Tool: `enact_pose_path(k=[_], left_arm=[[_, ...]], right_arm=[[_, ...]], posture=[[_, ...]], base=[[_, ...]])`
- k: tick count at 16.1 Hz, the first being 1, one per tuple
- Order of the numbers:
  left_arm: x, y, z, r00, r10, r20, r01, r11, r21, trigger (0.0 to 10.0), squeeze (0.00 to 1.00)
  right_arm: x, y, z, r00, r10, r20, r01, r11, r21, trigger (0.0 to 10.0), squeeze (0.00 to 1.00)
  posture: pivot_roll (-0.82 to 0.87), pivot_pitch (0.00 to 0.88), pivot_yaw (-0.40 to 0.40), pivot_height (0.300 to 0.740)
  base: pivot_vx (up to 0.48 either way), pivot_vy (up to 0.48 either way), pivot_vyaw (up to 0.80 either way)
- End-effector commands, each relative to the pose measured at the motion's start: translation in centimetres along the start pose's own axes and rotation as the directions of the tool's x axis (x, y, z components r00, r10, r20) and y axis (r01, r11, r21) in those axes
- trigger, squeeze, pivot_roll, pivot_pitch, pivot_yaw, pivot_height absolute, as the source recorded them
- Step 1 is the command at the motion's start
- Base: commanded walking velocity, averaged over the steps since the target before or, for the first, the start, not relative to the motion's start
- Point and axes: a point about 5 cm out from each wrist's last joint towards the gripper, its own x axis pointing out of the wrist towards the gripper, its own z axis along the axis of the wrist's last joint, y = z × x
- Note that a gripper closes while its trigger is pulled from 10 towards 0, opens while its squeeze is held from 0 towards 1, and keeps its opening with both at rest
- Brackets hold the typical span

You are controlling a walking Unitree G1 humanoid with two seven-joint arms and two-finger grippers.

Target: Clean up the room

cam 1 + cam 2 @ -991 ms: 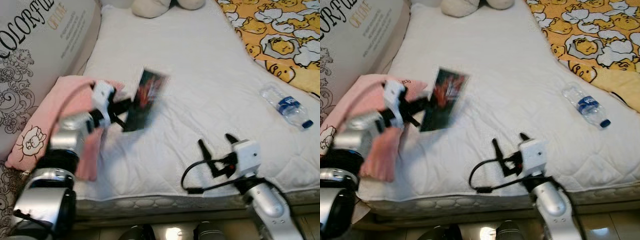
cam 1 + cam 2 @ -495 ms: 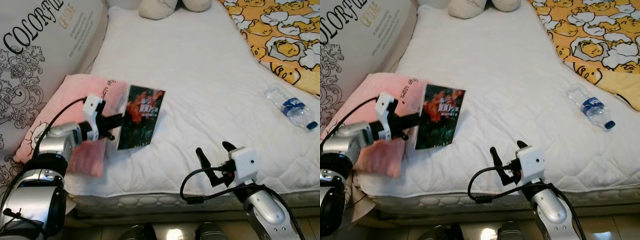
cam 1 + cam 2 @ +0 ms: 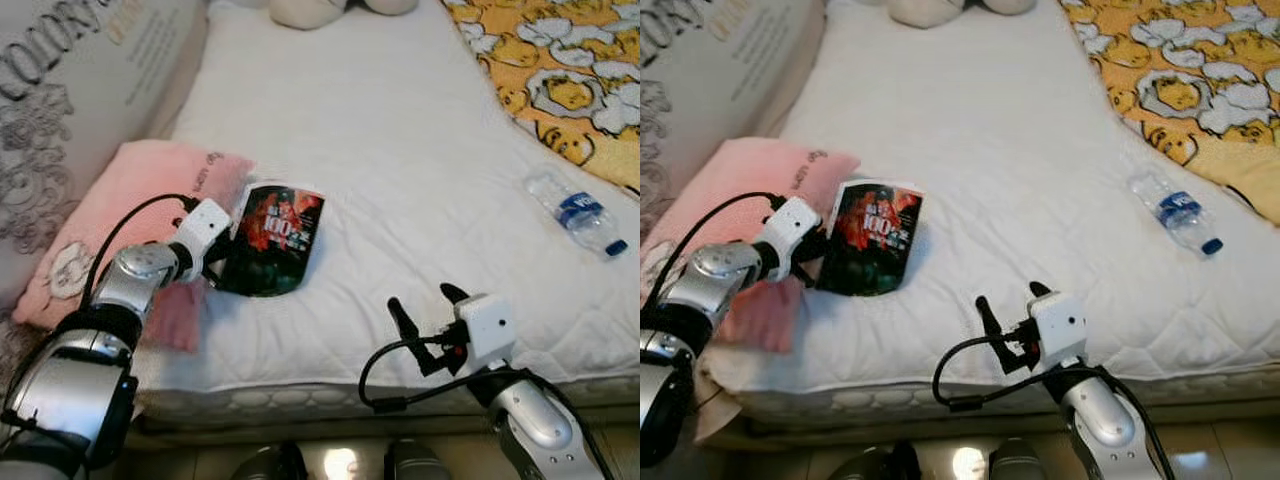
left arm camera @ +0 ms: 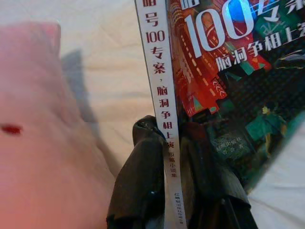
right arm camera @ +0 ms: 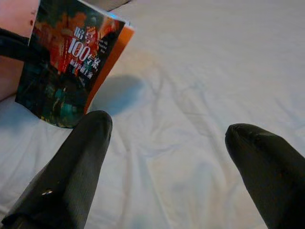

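A: What is on the left side of the bed?
B: A pink pillow (image 3: 120,215) lies on the white mattress (image 3: 400,170). Just beside it, the left gripper (image 3: 222,262) is clenched on the edge of a paperback book (image 3: 270,240), which is tilted up over the sheet.

A: And further right?
B: The right gripper (image 3: 425,315) hovers near the mattress front edge, fingers (image 5: 78,167) spread and grasping nothing. A water bottle (image 3: 578,213) lies beside the yellow blanket (image 3: 560,70).

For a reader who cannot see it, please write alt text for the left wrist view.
The left gripper is shut on the spine of a book with a dark red and green cover, held above the white mattress. A pink pillow lies beside it.
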Motion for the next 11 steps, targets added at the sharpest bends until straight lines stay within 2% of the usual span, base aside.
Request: enact_pose_path(k=[1, 3, 6, 9, 10, 11], left_arm=[[-0.6, -0.3, -2.6, 0.99, -0.011, -0.141, 0.018, 0.999, 0.051, 10.0, 0.0], [-0.6, 0.1, -2.6, 0.985, 0.035, -0.167, -0.018, 0.995, 0.102, 10.0, 0.0], [-1.4, 1.3, -3.2, 0.968, 0.103, -0.231, -0.081, 0.991, 0.103, 10.0, 0.0], [-1.5, 1.1, -4.0, 0.96, 0.099, -0.263, -0.086, 0.994, 0.061, 10.0, 0.0], [-1.5, 0.9, -4.4, 0.954, 0.103, -0.282, -0.102, 0.995, 0.019, 10.0, 0.0], [-1.5, 0.9, -4.7, 0.951, 0.124, -0.284, -0.161, 0.98, -0.113, 10.0, 0.0]], right_arm=[[-0.3, 0.0, 0.0, 1.0, 0.004, -0.009, -0.004, 1.0, 0.009, 10.0, 0.0], [-0.5, 0.0, -0.1, 1.0, 0.004, -0.017, -0.003, 1.0, 0.008, 10.0, 0.0], [-0.5, 0.0, 0.0, 1.0, 0.005, -0.021, -0.005, 1.0, 0.005, 10.0, 0.0], [-0.5, 0.1, -0.1, 1.0, 0.014, -0.026, -0.014, 1.0, 0.004, 10.0, 0.0], [-0.5, 0.1, -0.1, 0.999, 0.018, -0.026, -0.018, 1.0, 0.004, 10.0, 0.0], [-0.5, 0.1, 0.0, 0.999, 0.02, -0.026, -0.02, 1.0, 0.003, 10.0, 0.0]], posture=[[-0.31, 0.168, 0.126, 0.74], [-0.31, 0.175, 0.13, 0.74], [-0.31, 0.175, 0.13, 0.74], [-0.31, 0.175, 0.128, 0.74], [-0.31, 0.176, 0.124, 0.74], [-0.31, 0.176, 0.124, 0.74]], base=[[0.0, 0.0, 0.0], [0.0, 0.0, 0.0], [0.0, 0.0, 0.0], [0.0, 0.0, 0.0], [0.0, 0.0, 0.0], [0.0, 0.0, 0.0]])
